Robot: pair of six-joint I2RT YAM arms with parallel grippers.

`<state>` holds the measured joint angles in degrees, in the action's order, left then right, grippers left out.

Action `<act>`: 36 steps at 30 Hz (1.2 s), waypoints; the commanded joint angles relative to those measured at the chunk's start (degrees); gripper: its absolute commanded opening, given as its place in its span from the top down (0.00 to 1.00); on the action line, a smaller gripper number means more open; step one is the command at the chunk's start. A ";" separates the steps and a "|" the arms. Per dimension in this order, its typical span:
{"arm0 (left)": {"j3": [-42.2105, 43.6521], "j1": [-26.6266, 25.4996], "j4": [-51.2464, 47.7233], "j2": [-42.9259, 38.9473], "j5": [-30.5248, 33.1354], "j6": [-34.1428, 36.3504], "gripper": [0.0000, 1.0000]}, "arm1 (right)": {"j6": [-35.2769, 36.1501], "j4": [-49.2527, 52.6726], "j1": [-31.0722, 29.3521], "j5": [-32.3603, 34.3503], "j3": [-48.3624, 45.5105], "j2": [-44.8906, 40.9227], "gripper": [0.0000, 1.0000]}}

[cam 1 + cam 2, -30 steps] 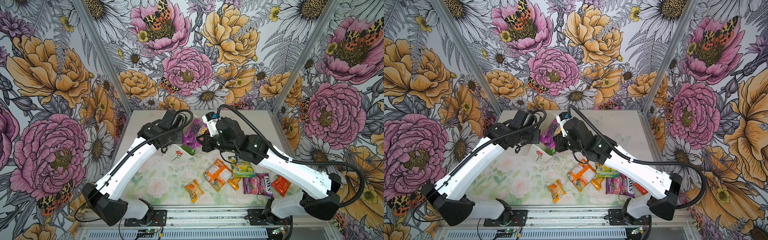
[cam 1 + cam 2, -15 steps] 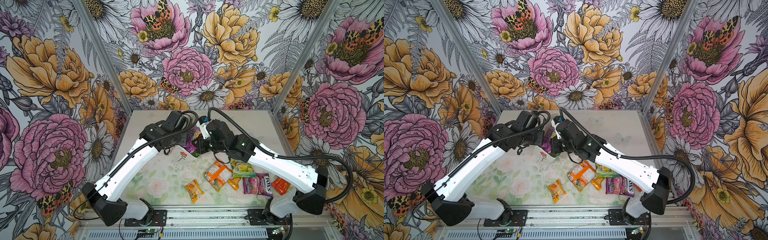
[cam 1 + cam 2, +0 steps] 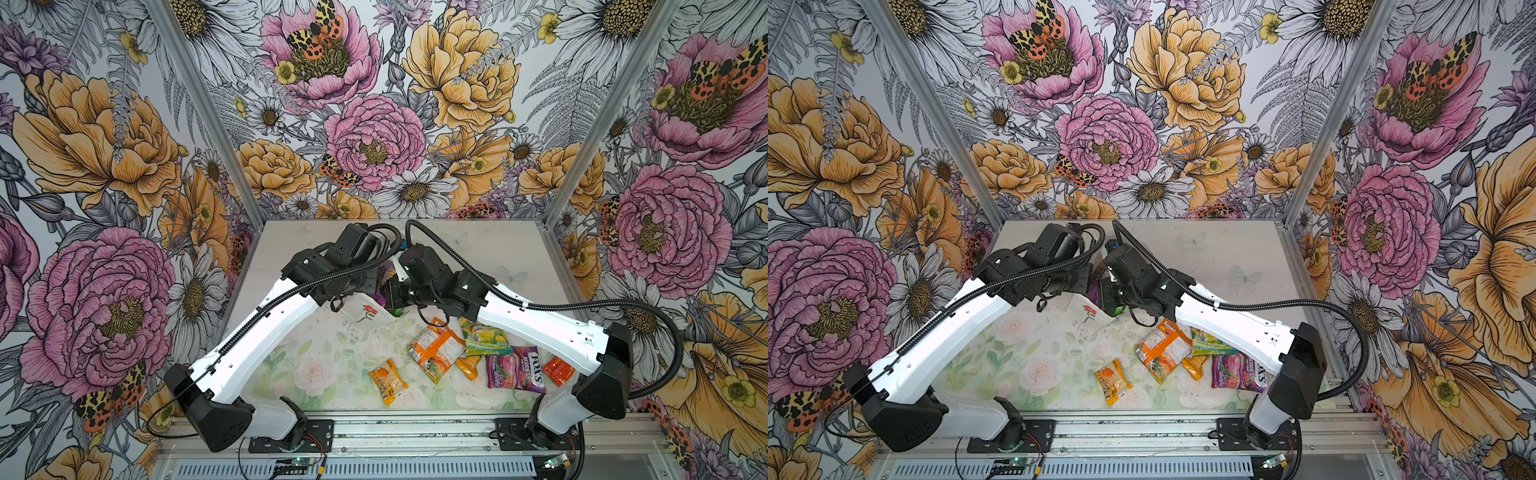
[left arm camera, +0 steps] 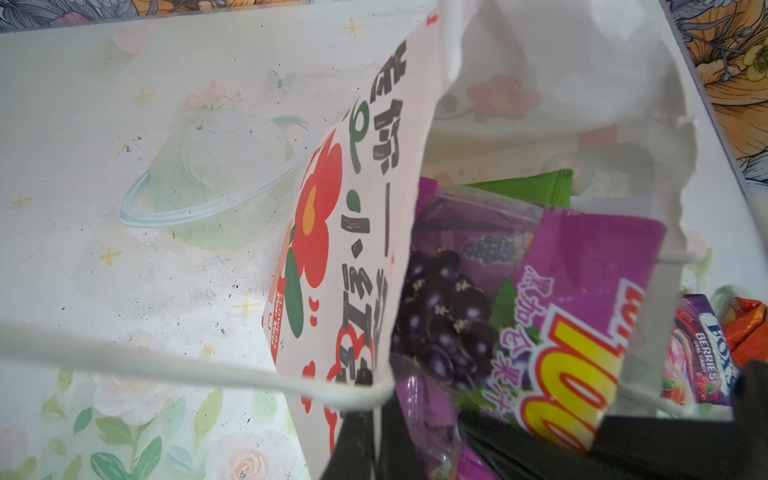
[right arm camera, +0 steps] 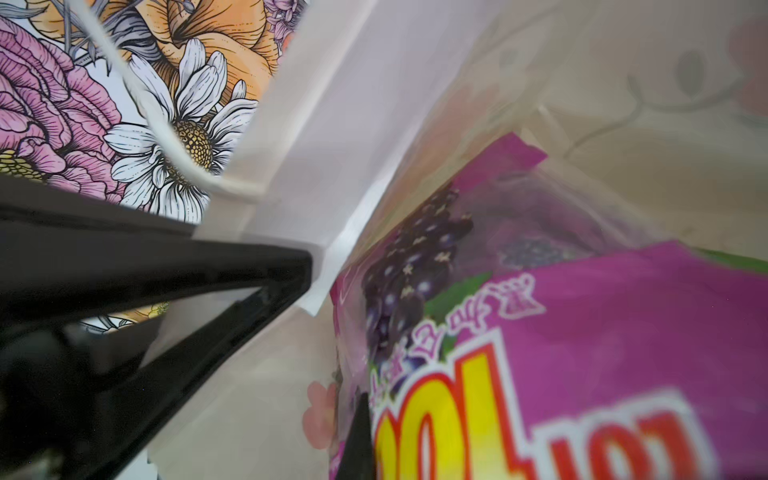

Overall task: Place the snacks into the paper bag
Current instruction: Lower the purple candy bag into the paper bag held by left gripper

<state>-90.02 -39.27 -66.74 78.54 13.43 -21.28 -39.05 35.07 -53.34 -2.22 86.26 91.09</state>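
ROBOT PACKS SNACKS: Two arms meet over a white paper bag (image 3: 365, 309) near the middle of a flower-printed table (image 3: 316, 374). Its red-flower panel shows in both top views. Seen from the right wrist, the left gripper (image 5: 308, 268) has its jaws pressed together on the bag's upper edge. The right gripper (image 5: 360, 419) is clamped on a purple pouch (image 4: 582, 291), which sits partway through the bag's open mouth. Behind the pouch, inside the bag, lies a green chips bag (image 4: 534, 189). From above, the two black wrists (image 3: 345, 270) and their ribbed cables (image 3: 540, 305) cover the mouth almost wholly, leaving only slivers of purple and green. A white cord handle (image 4: 166, 361) runs across the left wrist view in front of the bag's printed side. The other snacks lie loose to the right of the bag, nearer the front rail (image 3: 395, 432). They are a large orange pack (image 3: 436, 347) with a smaller orange pack (image 3: 467, 368) tucked against it, a small orange sachet (image 3: 388, 380) alone to their left, a green Fox's bag (image 3: 484, 338), a purple Fox's bag (image 3: 515, 368) and a red sachet (image 3: 559, 370). The right forearm (image 3: 540, 332) reaches over this cluster and, in a top view, hides the red sachet and part of the purple Fox's bag (image 3: 1237, 370). Flowered walls (image 3: 104, 166) close in three sides.
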 commanded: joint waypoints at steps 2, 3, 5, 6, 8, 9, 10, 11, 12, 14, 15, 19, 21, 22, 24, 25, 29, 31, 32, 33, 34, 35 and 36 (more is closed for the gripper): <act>-1.04 -0.46 1.36 -1.37 -1.04 -1.47 1.00 | -1.02 -8.83 0.70 0.36 0.67 0.86 1.00; -0.92 -0.46 1.35 -1.33 -2.84 -1.56 1.00 | -1.06 -9.03 0.87 0.50 0.67 1.28 1.00; -0.82 -0.46 1.42 -1.42 -3.10 -1.66 1.00 | -1.55 -9.14 1.04 0.97 0.69 2.22 1.00; -0.66 -0.52 1.44 -1.45 -3.10 -1.77 1.00 | -1.93 -9.14 1.22 0.89 0.67 2.69 1.00; -0.54 -0.70 1.48 -1.37 -3.24 -1.92 1.00 | -2.50 -9.11 1.48 0.72 0.80 3.82 1.00; -0.51 -0.78 1.48 -1.33 -3.32 -1.93 1.00 | -2.88 -9.14 1.50 0.81 0.67 4.30 1.00; -0.51 -0.93 1.52 -1.24 -3.41 -1.93 1.00 | -3.04 -9.21 1.57 0.90 0.58 4.73 1.00; -0.51 -1.09 1.47 -1.07 -3.51 -1.85 1.00 | -3.05 -9.27 1.57 0.82 0.61 5.18 1.00; -0.51 -1.19 1.49 -0.95 -3.50 -1.76 1.00 | -3.22 -9.36 1.58 0.72 0.64 5.67 1.00; -0.34 -1.24 1.51 -0.61 -3.47 -1.93 1.00 | -3.51 -9.49 1.62 0.72 0.67 6.49 1.00; -0.41 -1.25 1.45 -0.50 -3.41 -1.83 1.00 | -3.61 -9.57 1.59 0.82 0.66 6.76 1.00; -0.55 -1.25 1.52 0.02 -3.25 -2.23 1.00 | -4.40 -9.67 1.92 1.25 0.67 7.73 1.00; -0.55 -1.25 1.47 0.20 -3.14 -2.28 1.00 | -4.73 -9.74 2.05 1.41 0.63 7.79 1.00; -0.51 -1.25 1.52 0.28 -3.06 -2.35 1.00 | -4.89 -9.80 2.15 1.55 0.49 7.70 1.00; -0.39 -1.25 1.52 0.42 -3.02 -2.41 1.00 | -5.15 -10.02 2.24 1.58 0.33 7.62 1.00; -0.26 -1.25 1.50 0.47 -2.95 -2.45 1.00 | -5.36 -10.11 2.36 1.52 0.32 7.61 1.00; -0.32 -1.25 1.49 1.16 -3.32 -2.82 1.00 | -6.54 -11.34 2.77 0.40 0.06 7.23 1.00; -0.31 -1.25 1.49 1.48 -3.41 -2.94 1.00 | -6.83 -12.21 3.01 0.11 -0.11 6.96 1.00; -0.33 -1.25 1.60 1.52 -3.41 -2.93 1.00 | -6.76 -12.41 3.03 0.04 -0.04 6.92 1.00; -0.31 -1.25 1.48 1.61 -3.33 -3.05 1.00 | -6.81 -12.43 3.00 -0.05 0.16 7.00 0.95; -0.31 -1.25 1.53 1.70 -3.32 -3.07 1.00 | -6.67 -12.40 3.14 -0.38 0.30 7.22 0.89; -0.37 -1.25 1.59 1.70 -3.26 -3.14 1.00 | -6.72 -12.39 3.31 -0.57 0.23 7.27 0.83; -0.41 -1.21 1.56 1.70 -3.24 -3.23 1.00 | -6.80 -12.40 3.40 -0.83 0.14 7.39 0.79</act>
<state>-90.00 -40.01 -67.68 80.77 11.27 -23.49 -45.63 28.51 -50.43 -2.42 85.54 99.20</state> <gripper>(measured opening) 0.048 0.188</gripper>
